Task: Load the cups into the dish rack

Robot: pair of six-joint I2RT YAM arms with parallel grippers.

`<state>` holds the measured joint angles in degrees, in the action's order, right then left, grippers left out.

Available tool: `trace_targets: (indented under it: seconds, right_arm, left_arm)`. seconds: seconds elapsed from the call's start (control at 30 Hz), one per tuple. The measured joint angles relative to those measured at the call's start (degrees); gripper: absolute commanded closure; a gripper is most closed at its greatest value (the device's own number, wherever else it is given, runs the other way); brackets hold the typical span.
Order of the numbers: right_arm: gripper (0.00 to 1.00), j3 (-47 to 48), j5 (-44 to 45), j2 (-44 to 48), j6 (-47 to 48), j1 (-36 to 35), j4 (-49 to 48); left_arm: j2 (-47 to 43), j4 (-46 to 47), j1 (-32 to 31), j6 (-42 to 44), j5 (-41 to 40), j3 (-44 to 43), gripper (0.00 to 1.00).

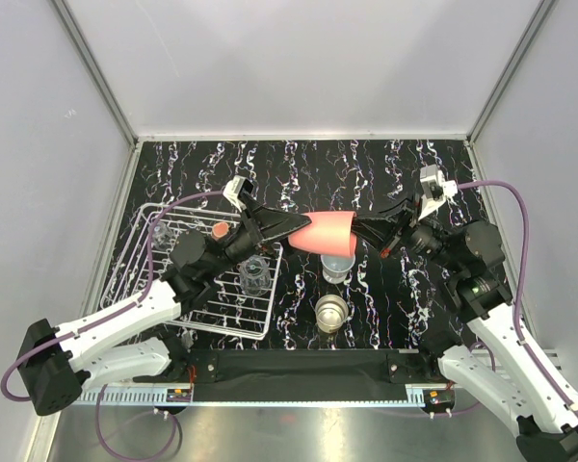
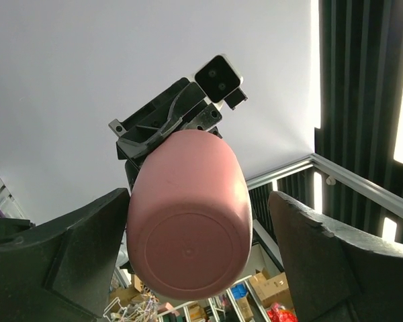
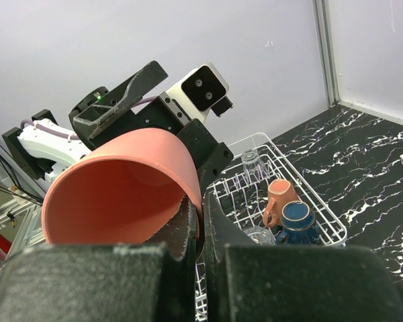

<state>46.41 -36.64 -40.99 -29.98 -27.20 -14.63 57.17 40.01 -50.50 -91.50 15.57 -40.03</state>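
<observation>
**Coral-red tumbler** (image 1: pixel 326 234): held on its side in the air, just right of the dish rack (image 1: pixel 204 310). Its base was turned toward the rack and its mouth away.

**Right gripper** (image 3: pixel 196 211): clamped on the tumbler's rim wall, one finger inside and one outside.

**Left gripper** (image 1: pixel 279 229): spread wide, with its fingers flanking the tumbler's base. Contact could not be made out.

**Inside the rack:** a salmon mug (image 3: pixel 279 199), a dark blue cup (image 3: pixel 297 218), one clear glass (image 3: pixel 250 163) and another glass (image 3: pixel 258 235) were recorded.

**Right of the rack:** a pale cup (image 1: pixel 337 268) and a second cup (image 1: pixel 331 312) stood on the marbled table (image 1: pixel 366 173).
</observation>
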Motion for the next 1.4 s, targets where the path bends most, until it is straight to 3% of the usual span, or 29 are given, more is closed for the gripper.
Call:
trace_targets:
  seconds: [0.33,0.4,0.43,0.53,0.63,0.67,0.7,0.9,1.27,1.33,1.4]
  right_arm:
    - [1.0,0.0,0.11,0.66,0.68,-0.02,1.05]
    - [1.0,0.0,0.15,0.72,0.81,-0.04,1.2]
    - [1.0,0.0,0.2,0.85,0.87,-0.07,1.29]
    - [1.0,0.0,0.37,0.85,1.09,-0.13,1.57]
    - [1.0,0.0,0.74,0.85,1.31,-0.13,2.16]
    - [1.0,0.0,0.94,0.85,1.44,-0.13,2.27]
    - [1.0,0.0,1.14,0.85,1.53,-0.13,2.29]
    - [1.0,0.02,2.16,1.6,2.21,-0.13,2.99]
    - [1.0,0.28,4.07,2.16,2.34,-0.17,5.62]
    - [1.0,0.44,4.15,2.16,2.34,-0.17,5.86]
    - [1.0,0.66,4.31,2.19,2.34,-0.17,6.08]
  left_arm:
    - [0.0,0.48,0.0,0.94,0.85,0.55,0.31]
    - [0.0,0.9,0.0,1.07,0.96,0.83,0.4]
    - [0.0,1.09,0.0,1.18,1.03,0.92,0.51]
    - [0.09,1.66,0.0,1.29,1.27,1.14,0.61]
    - [0.68,2.38,0.0,1.22,1.68,1.18,0.56]
    - [0.9,2.73,0.04,1.22,1.84,1.18,0.42]
    - [1.11,3.15,0.11,1.22,1.95,1.18,0.37]
    - [2.43,5.42,0.35,0.31,2.73,1.2,0.24]
    - [2.91,8.15,0.37,0.13,2.93,2.21,0.24]
    - [3.13,8.37,0.37,0.13,2.93,2.19,0.29]
    - [3.32,8.72,0.39,0.0,2.99,2.19,0.49]
